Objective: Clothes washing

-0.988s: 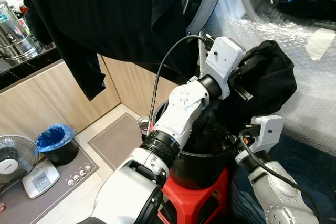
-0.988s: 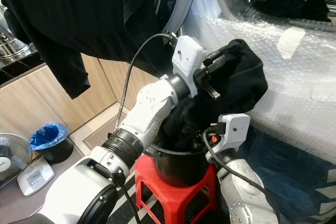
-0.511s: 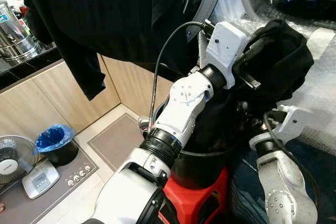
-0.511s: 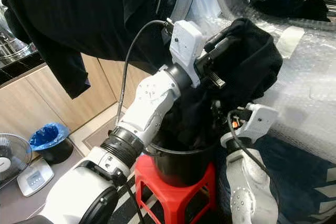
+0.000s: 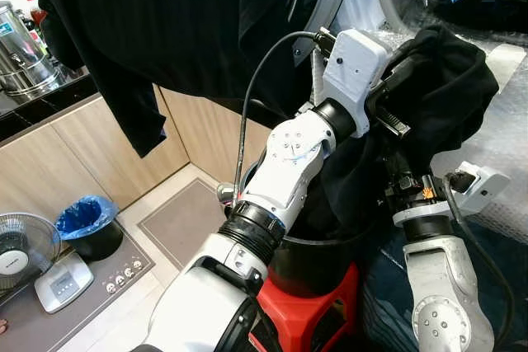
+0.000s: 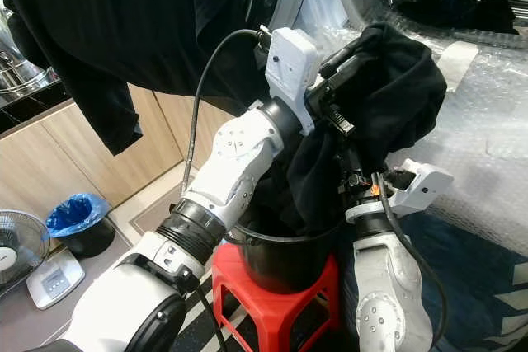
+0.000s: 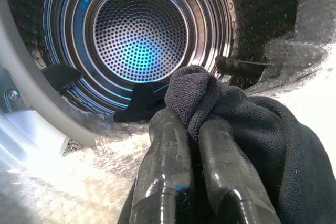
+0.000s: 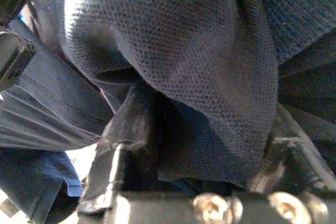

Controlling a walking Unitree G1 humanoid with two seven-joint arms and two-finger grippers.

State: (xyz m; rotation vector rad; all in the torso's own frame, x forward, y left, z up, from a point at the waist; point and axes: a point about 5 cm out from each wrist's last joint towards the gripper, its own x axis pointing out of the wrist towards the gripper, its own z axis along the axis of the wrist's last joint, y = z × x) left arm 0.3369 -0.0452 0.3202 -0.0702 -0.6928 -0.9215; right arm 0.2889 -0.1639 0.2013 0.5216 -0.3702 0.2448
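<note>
The left gripper (image 7: 181, 129) is held high at the end of a raised, bent left arm, its two black fingers (image 7: 167, 150) pressed together on a fold of a black garment (image 5: 445, 80), which is pinched between them. Through the left wrist view the garment's bunched edge is seen just before the open washing machine drum (image 7: 139, 35), lit blue inside. A dark piece of cloth lies at the drum's lip.

The right gripper (image 8: 199, 145) is brought up from below, the forearm nearly vertical, and is buried in the hanging underside of the same garment; cloth is draped between and over its fingers (image 8: 123, 135), and whether they are closed on it cannot be told.

One garment is lifted by the two arms. Its lower part trails down into one black bucket (image 6: 280, 257), which stands on one red stool (image 6: 247, 298). More dark cloth is seen inside the bucket.

A second dark garment (image 5: 165, 30) is draped over the open washer door above. Bubble wrap (image 6: 487, 121) covers the machine's front. On the floor stand one bin with a blue liner (image 5: 87, 224), one small fan (image 5: 25, 249) and one scale (image 5: 62, 282).
</note>
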